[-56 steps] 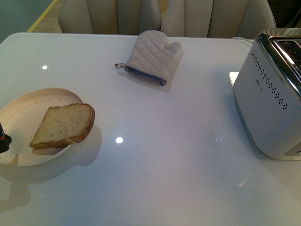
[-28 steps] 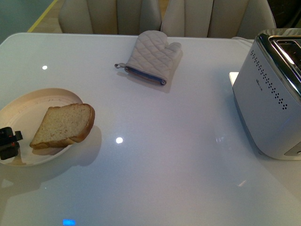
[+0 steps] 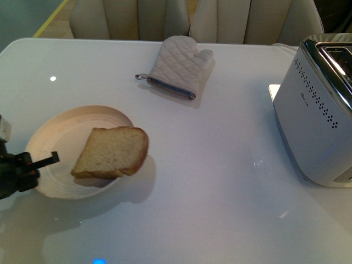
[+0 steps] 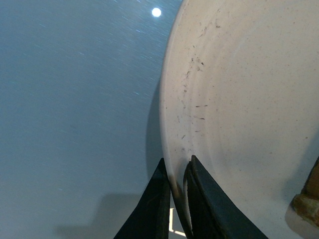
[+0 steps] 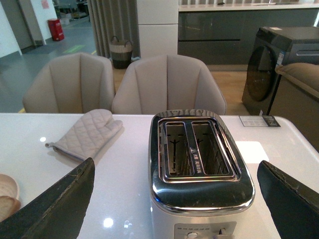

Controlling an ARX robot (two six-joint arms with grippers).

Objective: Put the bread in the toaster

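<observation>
My left gripper (image 3: 47, 160) is closed on the near-left rim of the cream plate (image 3: 60, 129). In the left wrist view, the two dark jaws pinch the edge, one under the lip and one on the inner side. The plate's inside is scuffed with fine dark marks.

The bread (image 3: 111, 151) lies tilted on the plate's right part, its rounded crust end hanging past the rim over the white table (image 3: 220, 187). A corner of its crust (image 4: 310, 191) shows at the edge of the left wrist view.

The toaster (image 3: 313, 121) stands at the table's right edge, well apart from the bread. Rows of dark dots run along its white side. A small grey mark sits below the dots, too small for me to read.

My right gripper (image 5: 175, 164) is spread wide open and holds nothing. From it I look down on the chrome top and into both slots. There is dark lettering on the bar between the slots, but I cannot make it out.

A flat card (image 5: 259, 121) lies on the table beyond the toaster, its print illegible. A quilted oven mitt (image 3: 179, 66) lies at the far side of the table, before two beige chairs (image 5: 167, 82).
</observation>
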